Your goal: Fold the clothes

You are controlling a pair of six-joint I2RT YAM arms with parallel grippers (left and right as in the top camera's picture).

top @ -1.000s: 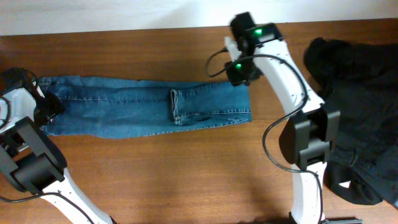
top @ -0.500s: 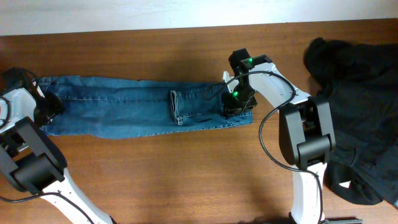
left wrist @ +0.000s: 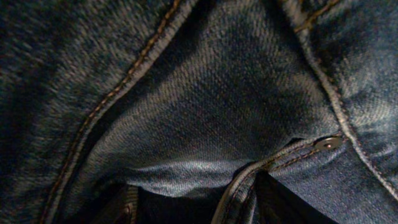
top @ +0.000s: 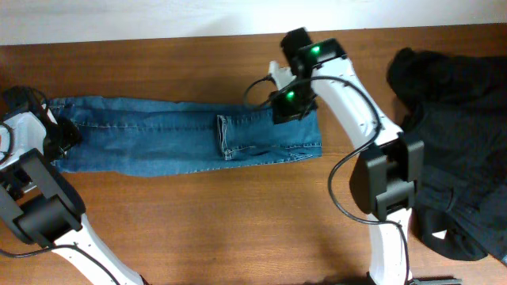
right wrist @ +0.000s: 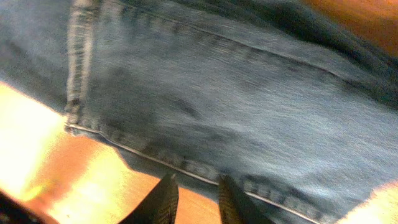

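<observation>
**A:** Where are the jeans (top: 158, 134) right now?

**B:** Spread flat in a long band across the upper left and centre of the overhead view, on the wooden table (top: 238, 229). Their right end lies just under the right gripper (top: 289, 103). Their left end runs up to the left gripper (top: 65, 134) near the frame's left edge.

**A:** Is either one holding cloth?

**B:** Not the right one. In the right wrist view, the right gripper's fingers (right wrist: 163, 202) stand close together with a slim gap. Their tips are in the air, well above the jeans, with wood showing below. They have not nipped the edge. The left wrist view is filled with denim, a seam and a rivet (left wrist: 326, 143), so close that the jaws' state cannot be read there.

**A:** So what is the step?

**B:** I judge it to be moving the empty right gripper left over the already folded right part, to pat it flat.

**A:** How to do it well?

**B:** Press the folded part down gently, without gripping the hem. Rise only enough to clear the denim beneath, then travel straight along the band so the fold lies flat. The left end should be pinned so the cloth does not drag.

**A:** Anything in the way?

**B:** The black garments (top: 451, 127) are heaped at the right of the frame, well apart from the jeans. They should not hinder a leftward move.
</observation>
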